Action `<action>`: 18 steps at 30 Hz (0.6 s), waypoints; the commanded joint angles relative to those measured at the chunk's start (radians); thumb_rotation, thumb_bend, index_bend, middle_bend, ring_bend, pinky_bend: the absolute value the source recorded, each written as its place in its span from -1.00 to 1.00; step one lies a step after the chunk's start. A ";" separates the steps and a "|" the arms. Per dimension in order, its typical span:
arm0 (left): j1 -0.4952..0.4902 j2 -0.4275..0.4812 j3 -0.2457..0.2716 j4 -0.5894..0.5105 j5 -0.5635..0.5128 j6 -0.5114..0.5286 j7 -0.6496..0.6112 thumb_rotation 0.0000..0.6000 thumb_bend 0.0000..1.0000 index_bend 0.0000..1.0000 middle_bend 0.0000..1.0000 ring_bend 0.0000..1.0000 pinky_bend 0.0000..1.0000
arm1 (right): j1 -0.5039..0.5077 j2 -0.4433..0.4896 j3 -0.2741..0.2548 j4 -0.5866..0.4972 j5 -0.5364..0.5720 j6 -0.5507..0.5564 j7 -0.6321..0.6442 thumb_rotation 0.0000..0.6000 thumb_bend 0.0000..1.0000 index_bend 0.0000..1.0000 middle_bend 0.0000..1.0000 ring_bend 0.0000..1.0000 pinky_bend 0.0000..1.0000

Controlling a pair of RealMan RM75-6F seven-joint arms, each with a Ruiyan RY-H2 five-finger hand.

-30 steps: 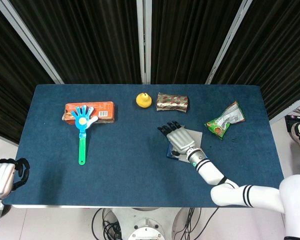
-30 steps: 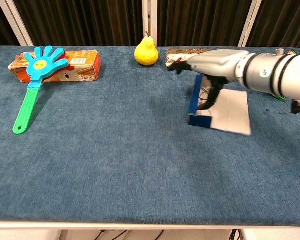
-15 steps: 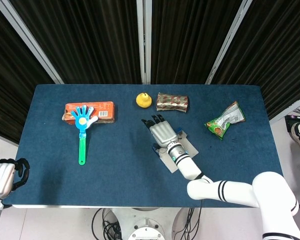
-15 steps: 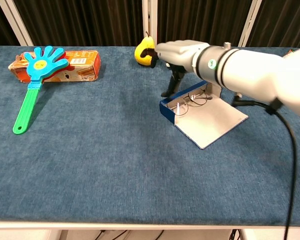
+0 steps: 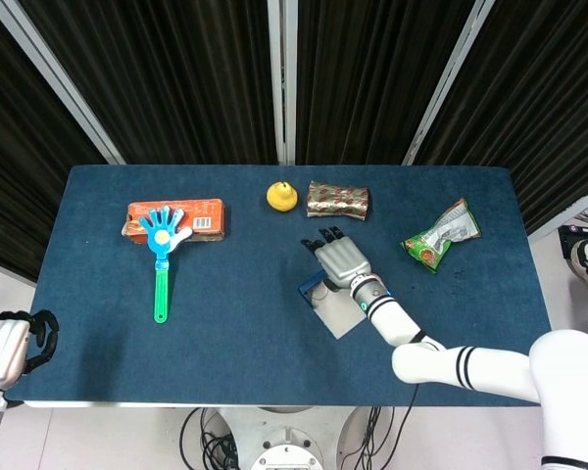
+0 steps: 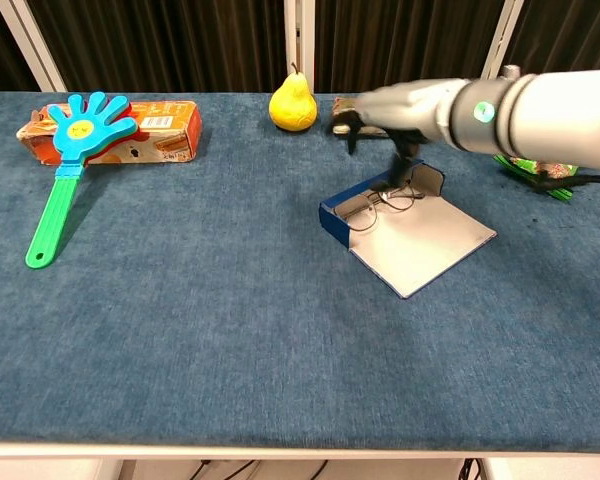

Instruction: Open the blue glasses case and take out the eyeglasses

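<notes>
The blue glasses case (image 6: 342,216) lies open at mid-table, its white-lined lid (image 6: 426,244) flat on the cloth toward me. Thin-rimmed eyeglasses (image 6: 373,203) rest inside the case. My right hand (image 6: 405,108) hovers over the far end of the case with its fingers spread, and one dark finger (image 6: 407,168) reaches down to the glasses. In the head view the right hand (image 5: 341,260) covers only the far part of the case (image 5: 310,290). My left hand (image 5: 7,345) hangs off the table's near left corner, its fingers curled with nothing in them.
A yellow pear (image 6: 293,103) and a brown foil packet (image 5: 338,200) sit just behind the case. A green snack bag (image 5: 440,235) lies to the right. An orange box (image 6: 140,128) and a blue hand clapper (image 6: 68,150) lie far left.
The case, already open, turned and slid left. My right hand has since moved right, back over the case's far end. The left hand has not moved.
</notes>
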 commanded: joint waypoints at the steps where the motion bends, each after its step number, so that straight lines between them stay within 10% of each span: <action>1: 0.000 -0.001 -0.001 0.000 -0.001 0.001 0.002 1.00 -0.28 0.39 0.39 0.05 -0.08 | -0.004 0.001 -0.019 0.019 -0.015 -0.018 0.016 1.00 -0.36 -0.64 -0.55 -1.00 -1.00; 18: 0.000 -0.001 0.000 0.002 -0.001 0.000 -0.002 1.00 -0.28 0.39 0.39 0.05 -0.08 | 0.000 -0.057 -0.026 0.121 -0.084 -0.016 0.092 1.00 -0.28 -0.28 -0.52 -1.00 -1.00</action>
